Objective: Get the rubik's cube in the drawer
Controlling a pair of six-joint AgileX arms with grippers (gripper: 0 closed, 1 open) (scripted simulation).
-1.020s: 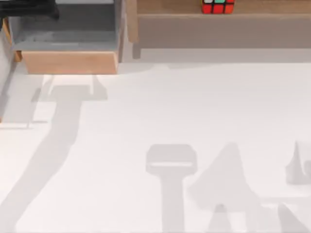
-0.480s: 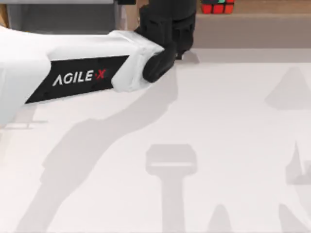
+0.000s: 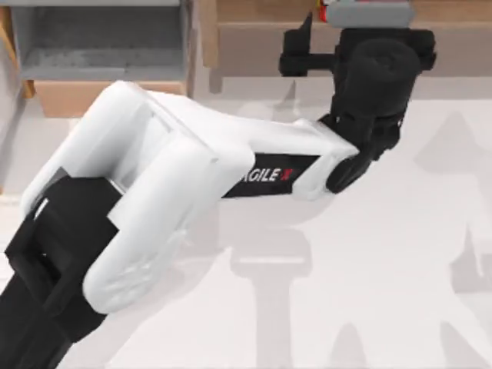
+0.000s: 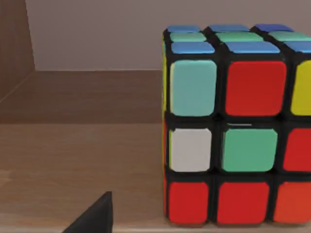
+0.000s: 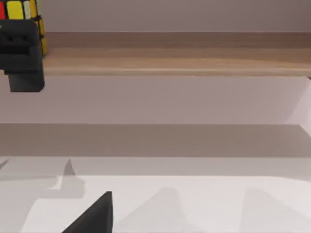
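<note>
The rubik's cube (image 4: 233, 131) has glossy plastic stickers; the shelf (image 4: 82, 160) is matt grained wood.

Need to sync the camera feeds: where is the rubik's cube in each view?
Top view: the rubik's cube is a red sliver at the top edge, mostly hidden under the left arm.
Left wrist view: close up, right half.
Right wrist view: upper left corner, behind the left hand.
Shared landmark: the brown wooden shelf it sits on.
</note>
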